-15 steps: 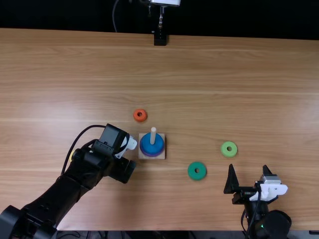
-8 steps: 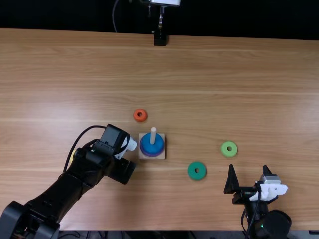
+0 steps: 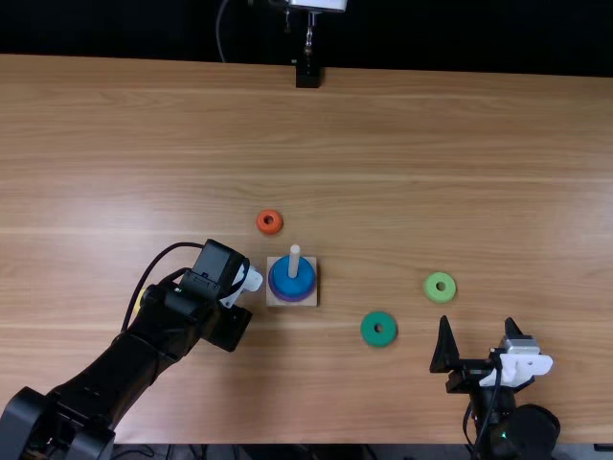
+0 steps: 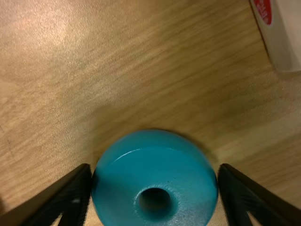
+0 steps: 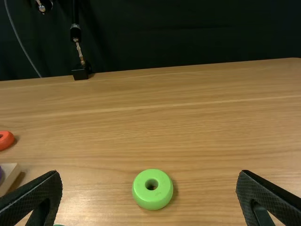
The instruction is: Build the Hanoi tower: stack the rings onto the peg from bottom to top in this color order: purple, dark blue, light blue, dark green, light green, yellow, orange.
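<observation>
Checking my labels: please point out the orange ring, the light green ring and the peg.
Orange ring (image 3: 269,230): top view, rim's near side.
Light green ring (image 5: 152,199): right wrist view, rim's near side.
Peg (image 3: 294,262): top view, mid-shaft.

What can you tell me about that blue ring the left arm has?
The light blue ring is thick with a rounded edge, smooth and slightly glossy, like painted wood or plastic, with a round hole in its middle. The left gripper pinches it from opposite sides. Whether it touches the table, I can't tell.
</observation>
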Robot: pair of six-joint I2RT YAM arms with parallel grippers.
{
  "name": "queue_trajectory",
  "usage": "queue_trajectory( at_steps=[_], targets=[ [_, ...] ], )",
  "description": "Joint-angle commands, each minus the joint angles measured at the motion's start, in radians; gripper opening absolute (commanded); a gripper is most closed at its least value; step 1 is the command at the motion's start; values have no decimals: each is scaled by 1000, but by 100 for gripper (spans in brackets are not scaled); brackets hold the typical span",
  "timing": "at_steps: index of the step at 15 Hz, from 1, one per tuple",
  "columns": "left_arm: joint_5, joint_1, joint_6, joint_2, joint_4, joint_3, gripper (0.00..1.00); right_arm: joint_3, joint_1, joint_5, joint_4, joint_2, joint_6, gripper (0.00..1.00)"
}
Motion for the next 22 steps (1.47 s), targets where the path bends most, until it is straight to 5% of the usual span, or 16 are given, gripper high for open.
queue_trajectory(
  at_steps=[1,3,7,14,17,22],
  targets=[
    [-5,0,1,16,-17,8,10,-50,-12,9,-81,-13,-4,100],
    [-13,0,10,9,-73,5,0,-50,-12,9,-81,-13,-4,100],
    [-18,5,6,-17,-132,40,0,-50,-12,9,-81,-13,-4,100],
    [-13,5,-12,-116,-472,346,0,-50,-12,9,-81,-13,-4,100],
    [-13,0,-82,-97,-627,513,0,-50,-12,9,-81,-13,-4,100],
    [-2,-4,-89,4,-831,821,0,-50,-12,9,-81,-13,-4,100]
  ],
)
